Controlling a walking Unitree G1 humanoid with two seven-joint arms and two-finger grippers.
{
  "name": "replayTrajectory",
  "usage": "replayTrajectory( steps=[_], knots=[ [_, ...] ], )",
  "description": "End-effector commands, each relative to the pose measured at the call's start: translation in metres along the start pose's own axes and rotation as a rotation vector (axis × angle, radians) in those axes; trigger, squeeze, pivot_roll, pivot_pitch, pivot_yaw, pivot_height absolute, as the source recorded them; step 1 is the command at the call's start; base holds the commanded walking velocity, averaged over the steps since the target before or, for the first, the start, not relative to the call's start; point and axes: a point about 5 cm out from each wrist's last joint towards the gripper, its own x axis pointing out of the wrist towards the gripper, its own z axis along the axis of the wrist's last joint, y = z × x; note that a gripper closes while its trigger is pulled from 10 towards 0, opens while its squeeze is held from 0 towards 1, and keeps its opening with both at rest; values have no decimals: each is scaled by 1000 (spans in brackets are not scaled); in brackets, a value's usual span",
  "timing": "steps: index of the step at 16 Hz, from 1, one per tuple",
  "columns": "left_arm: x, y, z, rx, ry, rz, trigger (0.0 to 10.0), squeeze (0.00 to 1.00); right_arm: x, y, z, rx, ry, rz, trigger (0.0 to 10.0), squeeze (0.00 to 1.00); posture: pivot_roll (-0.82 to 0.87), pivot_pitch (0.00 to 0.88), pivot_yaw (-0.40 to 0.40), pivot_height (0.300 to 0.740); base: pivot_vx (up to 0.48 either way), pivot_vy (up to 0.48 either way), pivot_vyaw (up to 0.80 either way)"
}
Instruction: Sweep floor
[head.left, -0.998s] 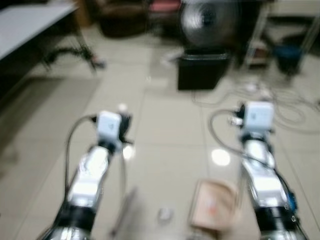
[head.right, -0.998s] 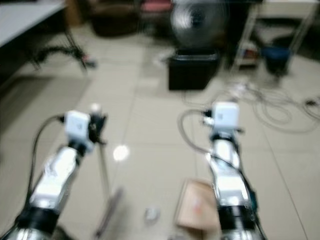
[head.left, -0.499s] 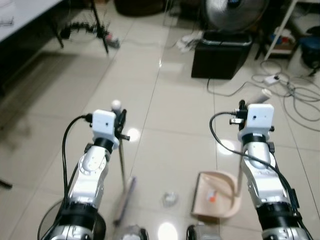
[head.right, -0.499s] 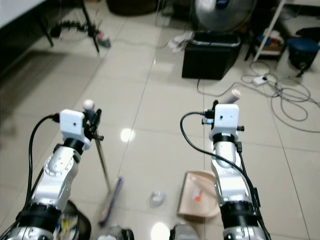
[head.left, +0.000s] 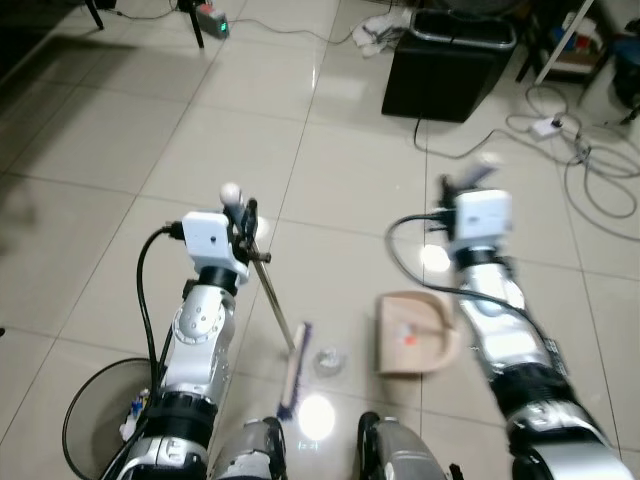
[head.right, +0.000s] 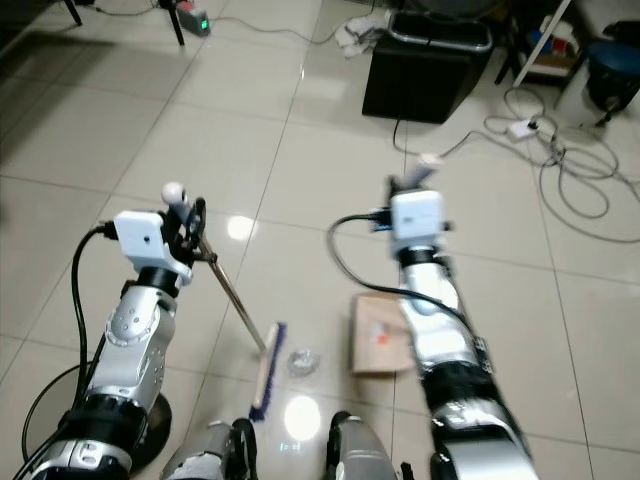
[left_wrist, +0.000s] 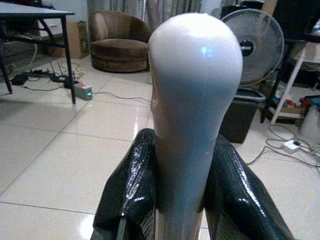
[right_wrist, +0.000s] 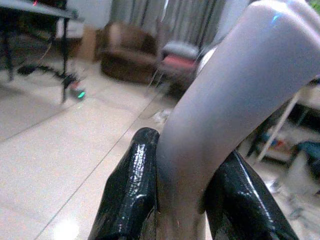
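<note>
The robot stands on a glossy floor (head.left: 120, 140) of large pale tiles with thin grey joints, ceiling lights glinting off it. Its left gripper (left_wrist: 175, 170) is clamped around the top of the broom (head.left: 270, 290): in the left wrist view two shiny, textured black fingers (left_wrist: 131, 185) press on either side of a smooth, rounded white knob. From there a thin metal pole slants down and toward the middle, ending in a narrow brush head with bluish bristles resting on the tile just in front of the robot's feet. The right gripper (right_wrist: 175, 175) is likewise closed tight on the curved, smooth, pale grey handle of the dustpan (head.left: 412, 335), a shallow beige plastic scoop lying flat on the floor. Inside the pan sits a small orange-red scrap, so at least one bit appears already collected. Between brush head and pan, near both but touching neither, lies a small crumpled clear wrapper (head.left: 328, 359), seemingly thin plastic, still on the bare tile; it looks like the next thing to sweep in, so the job seems partly done. A round, dark wire-mesh bin (head.left: 100, 420) stands by the robot's left side, probably where the pan will be emptied. Farther off are a black box-shaped bin (head.left: 447, 65), loose dark grey cables (head.left: 590, 160) and a crumpled cloth (head.left: 380, 30).
</note>
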Motion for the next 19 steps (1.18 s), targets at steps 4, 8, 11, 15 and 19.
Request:
replayTrajectory(
  steps=[4,8,11,15,19],
  knots=[
    [-2,-16,-15,20,51,-49,10000,0,-10,53,-12,-67,48,154,10000,0,13,343,8,740,0,0,0],
    [9,-34,-10,-130,27,-76,10000,0,-7,68,-3,41,11,107,10000,0,3,326,15,740,0,0,0],
    [19,-39,-2,-298,-6,-48,10000,0,-8,56,-3,92,-5,37,10000,0,-2,302,20,740,0,0,0],
    [41,-31,16,-414,-64,3,10000,0,-15,25,-6,158,-46,-104,10000,0,-17,221,41,740,0,0,0],
    [56,-22,37,-352,-117,-124,10000,0,-27,-2,2,196,-134,-199,10000,0,-33,151,63,740,0,0,0]
  ],
)
